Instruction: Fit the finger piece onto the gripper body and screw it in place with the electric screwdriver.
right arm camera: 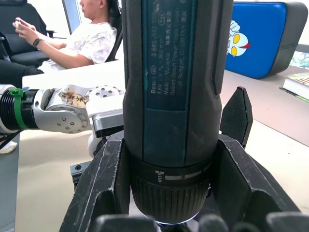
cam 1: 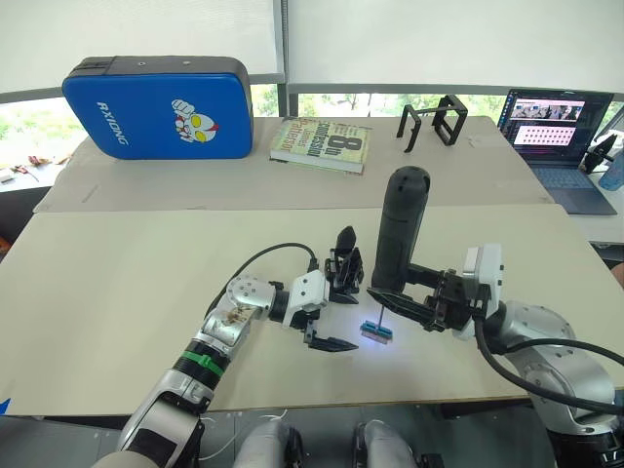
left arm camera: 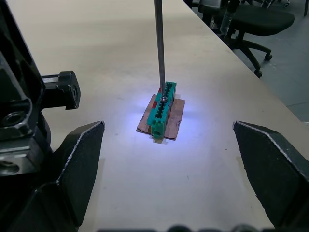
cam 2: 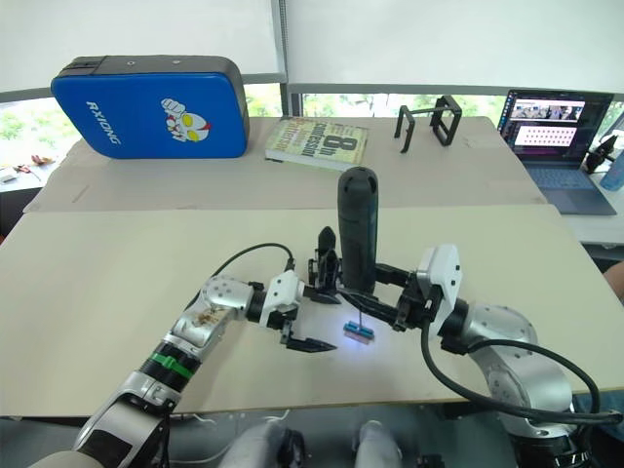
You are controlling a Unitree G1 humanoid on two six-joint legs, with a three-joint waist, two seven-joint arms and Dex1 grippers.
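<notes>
Both grippers work low over the near part of a big beige table (cam 1: 117,283), which meets a second beige table (cam 1: 175,185) along a seam behind them. Windows with white blinds run across the back of the room. On the far table lie one blue case (cam 1: 161,105), one book (cam 1: 322,143) and two open black frames (cam 1: 436,121); one laptop (cam 1: 556,132) sits at the far right corner. A seated person (right arm camera: 87,34) appears in the right wrist view.

One right gripper (cam 1: 402,304) is clamped around the electric screwdriver (cam 1: 400,229), which stands upright with its thin bit resting on one small green block (left arm camera: 162,110); a patch of white light falls on the table there. One left gripper (cam 1: 327,314) is spread wide, one finger (left arm camera: 79,164) against the gripper body (cam 1: 343,275), the other low beside the block, not touching it. The finger piece (cam 1: 345,242) rises upright from the gripper body's top.

Wide bare tabletop stretches to the left, and the near edge runs close below the grippers.
</notes>
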